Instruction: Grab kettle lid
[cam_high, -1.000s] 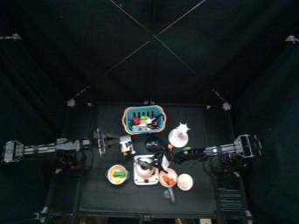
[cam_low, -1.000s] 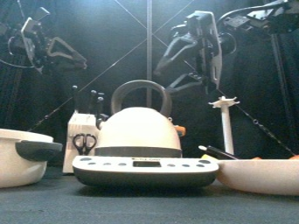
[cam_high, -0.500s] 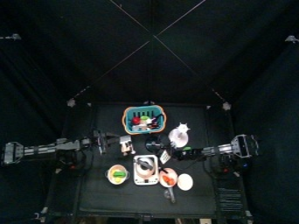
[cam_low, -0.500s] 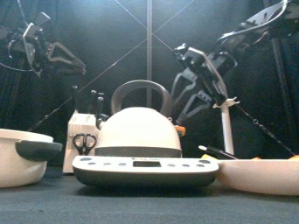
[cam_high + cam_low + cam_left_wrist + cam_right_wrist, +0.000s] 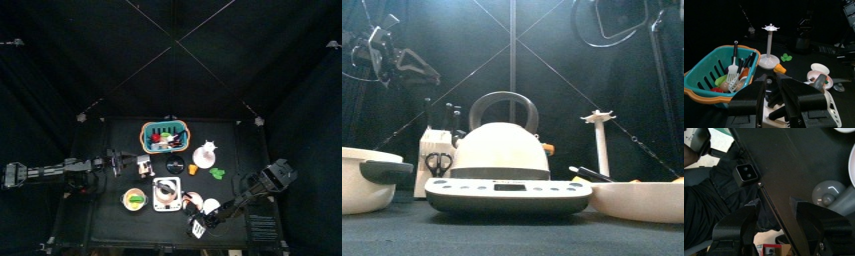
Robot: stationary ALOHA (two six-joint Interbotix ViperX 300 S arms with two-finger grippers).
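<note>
The cream kettle point(image 5: 500, 152) stands on its white base point(image 5: 506, 193) mid-table, with a dark arched handle point(image 5: 502, 98) above it. Its lid sits on top under the handle point(image 5: 166, 187). My left gripper point(image 5: 138, 165) hovers behind and left of the kettle, open and empty; in its wrist view point(image 5: 774, 82) the jaws hide part of the kettle. My right gripper point(image 5: 207, 212) is low at the table's front right, beside the right bowl, open and empty point(image 5: 774, 203). It is out of the front view.
A teal basket point(image 5: 166, 135) of utensils stands at the back. A white stand point(image 5: 596, 140) is right of the kettle. White bowls flank the kettle, one left point(image 5: 369, 180) and one right point(image 5: 639, 198). A small camera point(image 5: 745, 172) sits at the table's front edge.
My right arm has swung from beside the kettle down to the table's front right and mostly left the front view. The left arm has hardly moved.
</note>
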